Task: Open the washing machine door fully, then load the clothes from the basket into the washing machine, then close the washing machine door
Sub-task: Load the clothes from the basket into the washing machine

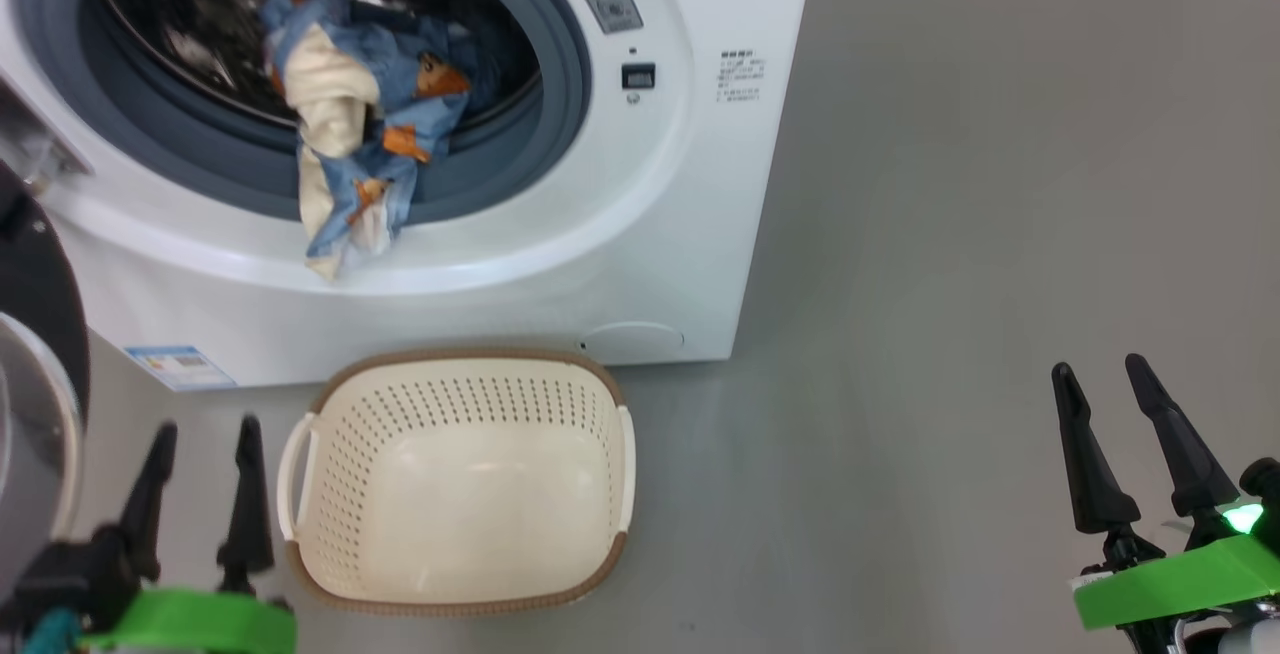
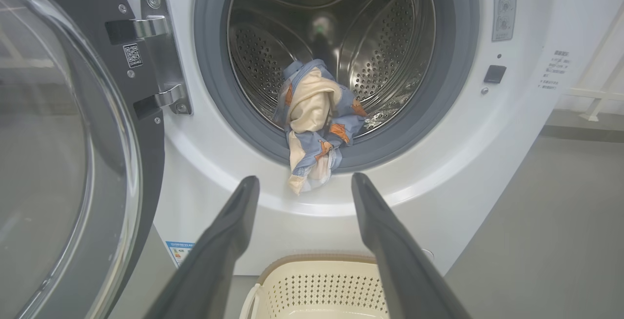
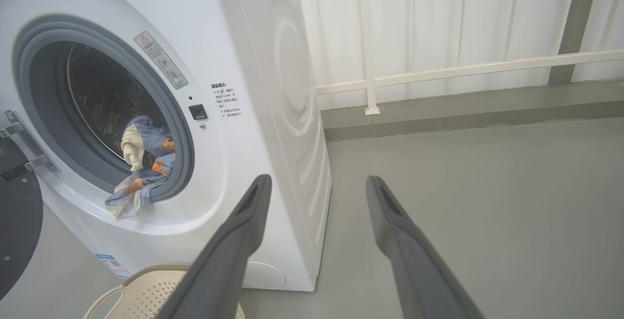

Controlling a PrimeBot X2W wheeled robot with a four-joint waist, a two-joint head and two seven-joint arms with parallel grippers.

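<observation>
- My left gripper (image 1: 206,426) and right gripper (image 1: 1098,366): jaws apart, holding nothing.
- The clothes (image 1: 355,124) sag over the gasket (image 1: 560,64) lip, half out; soft, light, so I'd pinch the dangling tail and push inward.

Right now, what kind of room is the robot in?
Probably a laundry area: a white front-loading washing machine with clothes hanging out of it, an empty basket on the grey floor in front, and a white railing beyond.
</observation>
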